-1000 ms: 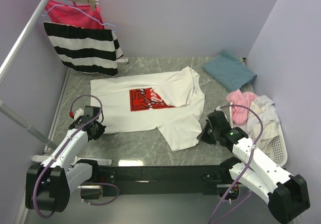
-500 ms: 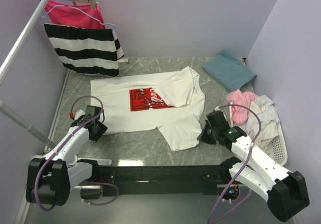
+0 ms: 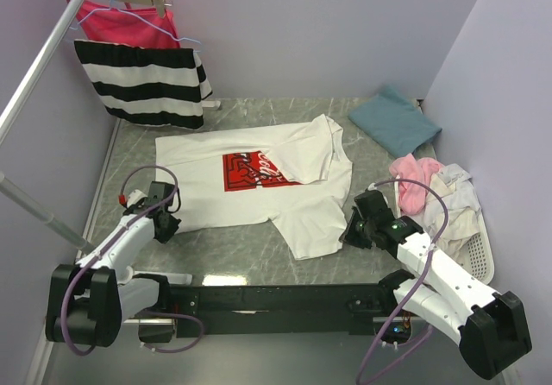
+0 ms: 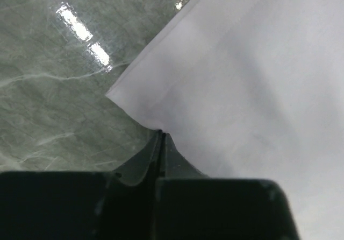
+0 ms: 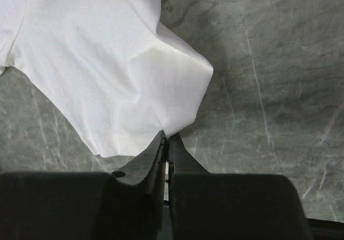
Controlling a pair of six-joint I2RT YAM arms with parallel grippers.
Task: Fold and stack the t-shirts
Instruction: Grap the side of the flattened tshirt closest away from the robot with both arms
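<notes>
Left fingers (image 4: 161,155) clamp shut on a corner of the white t-shirt (image 3: 259,178), which lies flat on the bench (image 3: 216,249) between and beyond both grips. Right fingers (image 5: 165,149) pinch its opposite near edge. Both arms reach low. The first fold looks under way; next, the right hand must fold the near sleeve in.

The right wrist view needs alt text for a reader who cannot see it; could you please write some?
The right claw, shut, pinches the edge of a white t-shirt lying on a grey-green marbled table. The cloth fills the upper left and puckers towards the pinch.
</notes>
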